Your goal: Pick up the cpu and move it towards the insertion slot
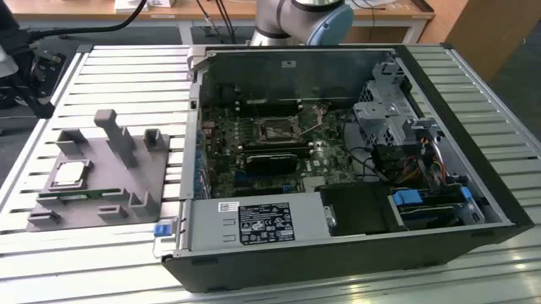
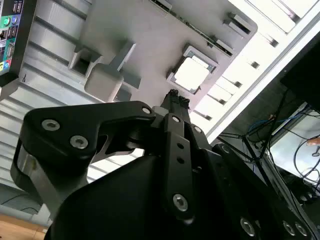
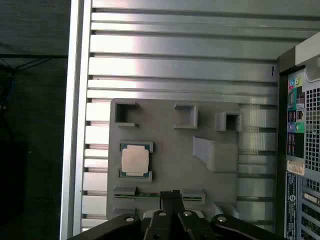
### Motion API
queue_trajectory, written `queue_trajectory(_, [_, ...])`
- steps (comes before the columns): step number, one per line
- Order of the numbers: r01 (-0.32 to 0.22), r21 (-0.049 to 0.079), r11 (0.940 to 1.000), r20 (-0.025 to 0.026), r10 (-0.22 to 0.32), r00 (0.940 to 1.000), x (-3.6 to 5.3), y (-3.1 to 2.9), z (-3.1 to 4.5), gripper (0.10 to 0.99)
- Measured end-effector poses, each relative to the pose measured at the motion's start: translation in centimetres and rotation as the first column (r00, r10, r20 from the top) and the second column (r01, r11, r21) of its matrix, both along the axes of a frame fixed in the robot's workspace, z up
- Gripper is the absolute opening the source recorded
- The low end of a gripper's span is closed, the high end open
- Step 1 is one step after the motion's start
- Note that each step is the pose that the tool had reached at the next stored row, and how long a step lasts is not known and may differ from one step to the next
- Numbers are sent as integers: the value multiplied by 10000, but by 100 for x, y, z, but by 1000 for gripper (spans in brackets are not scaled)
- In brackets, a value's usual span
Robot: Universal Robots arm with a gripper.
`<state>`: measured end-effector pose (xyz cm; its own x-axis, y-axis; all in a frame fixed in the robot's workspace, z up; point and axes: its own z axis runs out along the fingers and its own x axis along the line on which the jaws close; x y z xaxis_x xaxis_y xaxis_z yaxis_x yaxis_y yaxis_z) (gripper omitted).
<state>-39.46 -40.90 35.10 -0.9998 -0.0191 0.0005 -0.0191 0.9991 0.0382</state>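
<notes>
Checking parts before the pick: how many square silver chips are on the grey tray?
1: the square silver-faced cpu lies in a recess of the grey plastic tray, at the exterior view's left.

In the exterior view a slatted aluminium worktop (image 1: 127, 69) carries an open black computer case (image 1: 338, 269). At the case's 9 o'clock lies a grey plastic tray (image 1: 118, 190) with upright posts. A thin green memory stick (image 1: 85, 195) lies along the tray's 6 o'clock edge. Inside the case, a labelled power supply (image 1: 253, 223) sits at 6 o'clock and a metal drive cage (image 1: 384, 117) at 2 o'clock.
</notes>
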Motion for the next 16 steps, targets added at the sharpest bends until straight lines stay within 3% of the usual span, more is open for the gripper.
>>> queue_trajectory(8, [0, 0, 10000, -1, 0, 10000, -2, 0, 0, 106])
queue_trajectory(16, [0, 0, 10000, 0, 0, 10000, -130, 0, -4, 106])
